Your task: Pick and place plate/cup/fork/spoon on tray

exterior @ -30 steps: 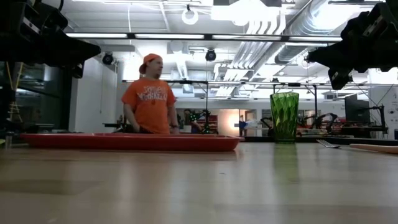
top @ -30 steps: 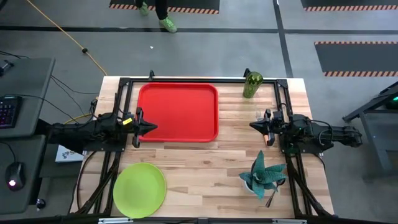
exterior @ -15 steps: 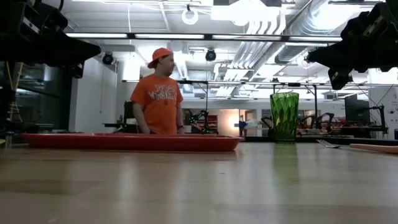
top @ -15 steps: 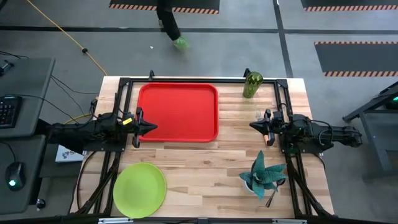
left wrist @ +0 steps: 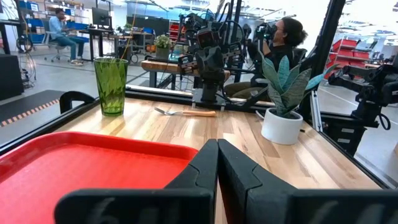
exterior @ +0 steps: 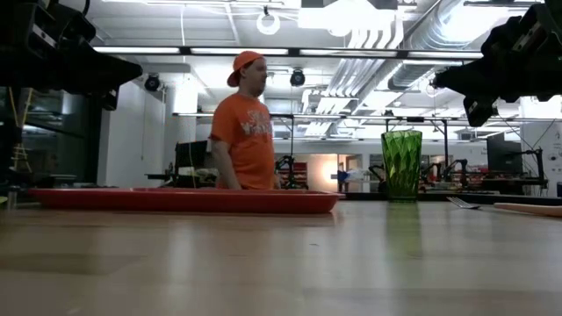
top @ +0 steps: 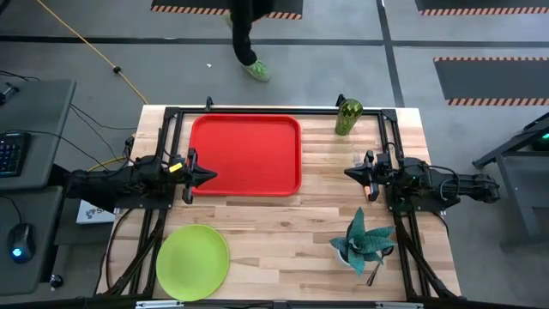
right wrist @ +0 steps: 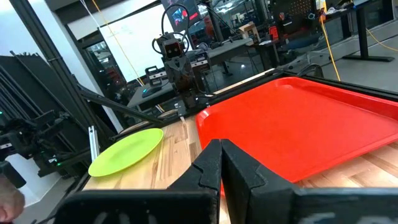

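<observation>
The red tray [top: 245,156] lies at the far middle of the table. The lime-green plate [top: 192,262] lies at the near left. The green cup [top: 348,117] stands upright at the far right. The fork [left wrist: 186,112] lies flat on the wood below my right gripper. The dark spoon [top: 374,274] lies by the plant at the near right, partly hidden by its leaves. My left gripper [top: 208,175] is shut and empty, above the tray's left edge. My right gripper [top: 347,172] is shut and empty, right of the tray.
A teal spiky plant in a white pot [top: 364,240] stands at the near right. Black frame rails [top: 257,111] run along the table's far and side edges. A person in an orange shirt [exterior: 248,132] stands beyond the far edge.
Both arms and all the things on the table have stayed still. The person beyond the far edge has walked toward the right.
</observation>
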